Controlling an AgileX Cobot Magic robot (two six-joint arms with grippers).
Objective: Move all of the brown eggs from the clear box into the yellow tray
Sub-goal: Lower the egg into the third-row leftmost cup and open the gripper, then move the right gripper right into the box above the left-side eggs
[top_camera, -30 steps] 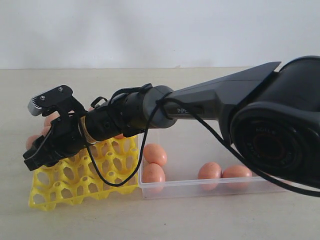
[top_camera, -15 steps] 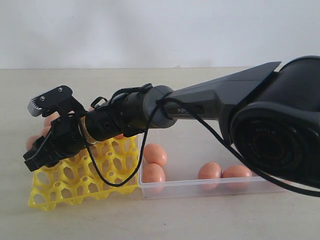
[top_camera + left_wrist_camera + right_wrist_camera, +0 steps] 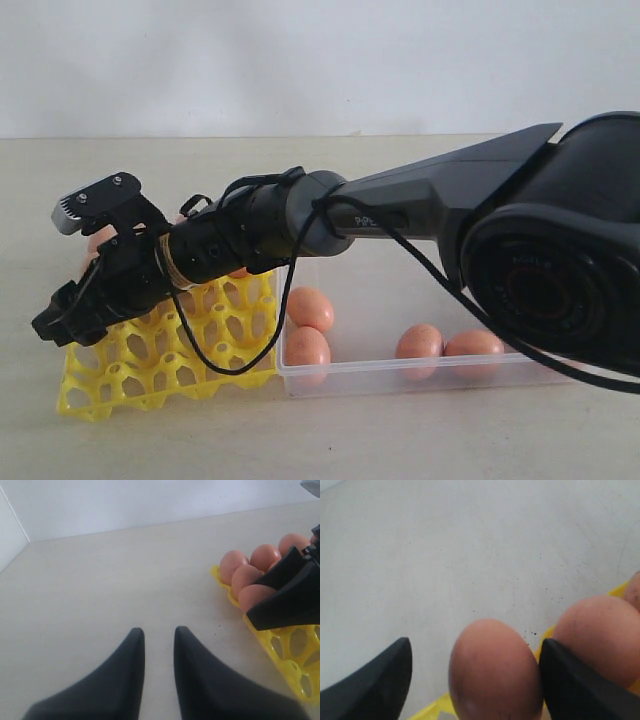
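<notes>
My right gripper (image 3: 55, 318) reaches across over the left end of the yellow tray (image 3: 150, 375). In the right wrist view it (image 3: 475, 642) is open around a brown egg (image 3: 495, 675) standing in a cup at the left edge of the tray (image 3: 437, 707). One finger is close against the egg, the other stands apart from it. A second egg (image 3: 602, 635) sits beside it. The left wrist view shows several eggs (image 3: 233, 564) in the tray (image 3: 287, 660) under the right gripper's black fingers (image 3: 287, 600). My left gripper (image 3: 158, 630) hovers over bare table, slightly open and empty.
The clear box (image 3: 400, 375) lies right of the tray. It holds two eggs (image 3: 310, 308) at its left end and two more (image 3: 420, 342) against its front wall. The right arm's black cable loops over the tray. A white wall stands behind the table.
The right gripper has dipped down and to the left over the tray's left edge, and its fingers look spread wider. The egg seen there before is now behind the fingers.
</notes>
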